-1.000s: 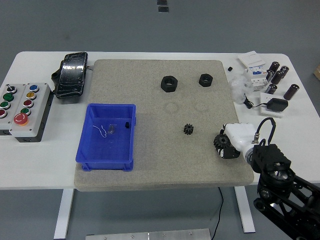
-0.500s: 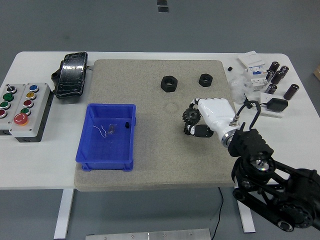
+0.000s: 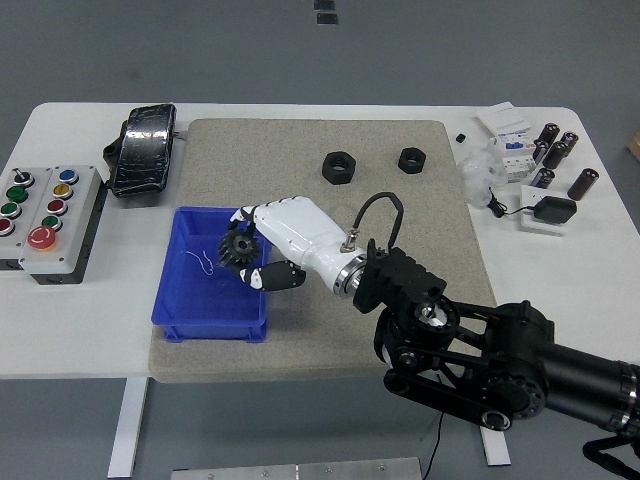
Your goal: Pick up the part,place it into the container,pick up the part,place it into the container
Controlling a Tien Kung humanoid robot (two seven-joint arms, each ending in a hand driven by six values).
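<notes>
The robot's right hand (image 3: pixel 262 248), white-shelled on a black arm that reaches in from the lower right, has its fingers closed around a black toothed gear (image 3: pixel 237 247) and holds it over the right-hand part of the blue plastic bin (image 3: pixel 178 285), just inside its right wall. The left hand is not in view. The bin sits on the grey felt mat (image 3: pixel 420 300) that covers the middle of the white table (image 3: pixel 560 290), and some small bits, a thin white wire among them, lie on its floor. The step in hand looks to be the release into the container. To do it well, the gear should be clear of the bin's right rim before the fingers part, so a little more travel toward the bin's middle would be safer than letting go at the wall, where the gear could catch the edge and roll out onto the mat. Lowering the hand closer to the bin floor first would keep the gear from bouncing. Two black hexagonal nuts (image 3: pixel 338 167) rest well apart from the bin at the far side of the mat, and one of them is probably the next part to fetch.
</notes>
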